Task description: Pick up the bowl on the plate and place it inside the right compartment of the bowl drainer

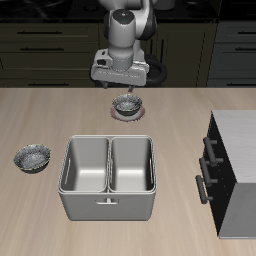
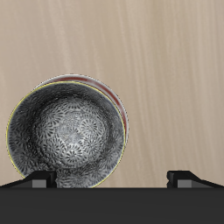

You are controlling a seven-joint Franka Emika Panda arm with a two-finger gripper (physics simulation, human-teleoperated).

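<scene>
The bowl (image 2: 66, 133) sits on the plate (image 2: 115, 94), jaws spread apart.

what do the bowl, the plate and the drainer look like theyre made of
Bowl: probably glazed ceramic, dark grey with a fine pale speckled pattern and a soft sheen inside.
Plate: likely glazed ceramic too, white with a reddish rim band; only its edge shows under the bowl.
Drainer: looks like brushed or matte metal, an even light grey with smooth thin walls and rounded corners, though plastic cannot be ruled out.
</scene>
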